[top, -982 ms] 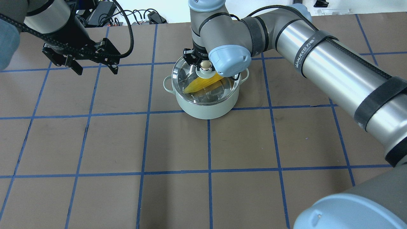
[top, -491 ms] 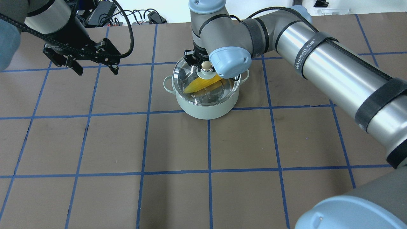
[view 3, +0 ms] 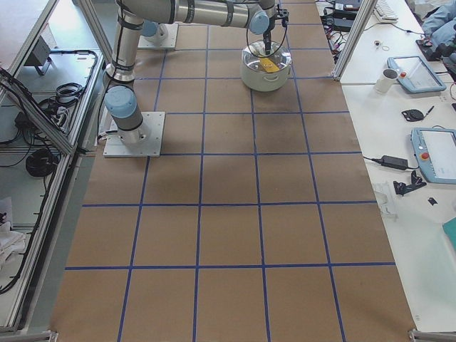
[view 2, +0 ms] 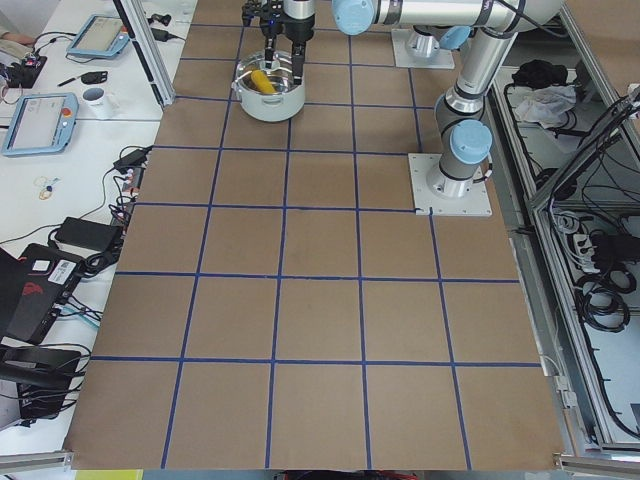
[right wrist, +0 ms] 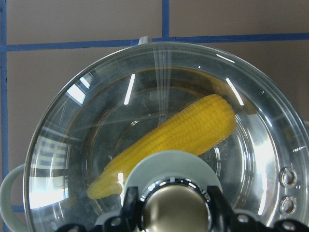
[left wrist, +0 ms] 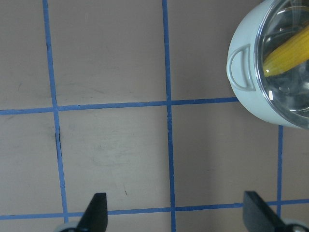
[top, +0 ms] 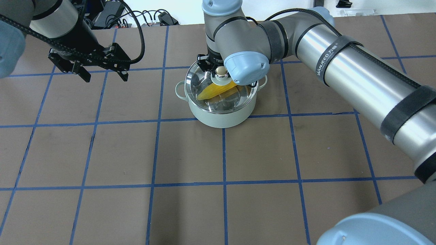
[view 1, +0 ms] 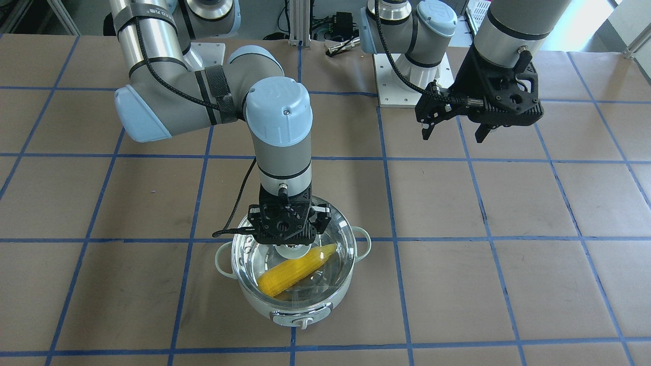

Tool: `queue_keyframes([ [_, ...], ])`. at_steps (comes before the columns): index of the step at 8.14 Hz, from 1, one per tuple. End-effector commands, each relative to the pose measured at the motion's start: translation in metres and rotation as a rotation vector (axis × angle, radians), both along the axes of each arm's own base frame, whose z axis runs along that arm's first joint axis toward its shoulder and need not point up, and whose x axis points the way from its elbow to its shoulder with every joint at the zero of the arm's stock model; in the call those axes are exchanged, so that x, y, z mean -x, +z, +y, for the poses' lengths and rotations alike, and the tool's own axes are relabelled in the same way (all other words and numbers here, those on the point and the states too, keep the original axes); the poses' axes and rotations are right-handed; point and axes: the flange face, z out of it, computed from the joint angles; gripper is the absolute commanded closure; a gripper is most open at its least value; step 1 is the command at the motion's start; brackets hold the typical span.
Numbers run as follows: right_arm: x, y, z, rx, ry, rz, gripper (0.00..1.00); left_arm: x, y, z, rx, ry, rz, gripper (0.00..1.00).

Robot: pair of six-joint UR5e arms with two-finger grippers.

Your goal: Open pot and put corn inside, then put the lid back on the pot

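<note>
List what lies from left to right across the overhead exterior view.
The left pincer, open → pot, lid on, corn inside. The right pincer overlaps the lid's knob, so it is left out of the order.

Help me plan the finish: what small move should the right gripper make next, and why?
Probably open the right gripper to release the knob: the round clear glass lid looks seated on the pale mint-green pot, yellow corn cob inside.
</note>
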Motion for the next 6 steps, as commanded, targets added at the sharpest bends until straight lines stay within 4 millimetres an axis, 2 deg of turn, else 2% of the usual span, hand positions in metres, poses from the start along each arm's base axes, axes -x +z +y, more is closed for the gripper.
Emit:
queue_keyframes([
  [1, 0.0, 0.001, 0.0, -0.002, 0.0, -0.001, 0.0, 0.0, -0.004, 0.0, -0.003, 0.0, 0.002, 0.0],
  [5, 0.005, 0.011, 0.001, 0.009, 0.005, -0.003, 0.0, 0.001, -0.004, 0.0, -0.002, -0.002, 0.01, 0.0],
  [6, 0.017, 0.026, 0.001, 0.016, 0.015, -0.003, 0.0, 0.001, -0.005, 0.0, -0.006, -0.002, 0.007, 0.0],
])
